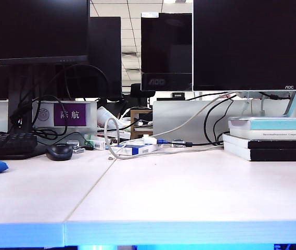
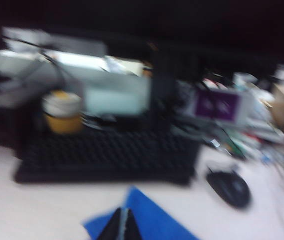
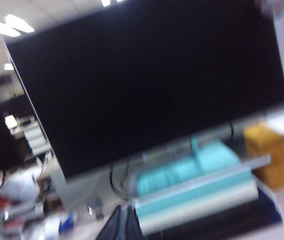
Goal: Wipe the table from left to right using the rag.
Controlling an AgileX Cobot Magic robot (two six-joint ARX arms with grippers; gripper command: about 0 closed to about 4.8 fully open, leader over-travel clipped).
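Black and pressed together, our left gripper [image 2: 123, 225] hangs over the blue rag [image 2: 146, 215] at the table's [image 1: 189, 192] far left beside a mouse [image 1: 59, 151], while our right gripper [image 3: 123, 224], likewise closed, faces a monitor [image 3: 146, 85] and stacked books [image 3: 196, 187].

Left end effector [image 2: 123, 226] closed, right end effector [image 3: 122, 224] closed

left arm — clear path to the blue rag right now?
Probably yes. In the left wrist view the left gripper, fingers shut, sits just short of the rag with nothing between them. The keyboard and mouse lie beyond it. The fingers must open first.
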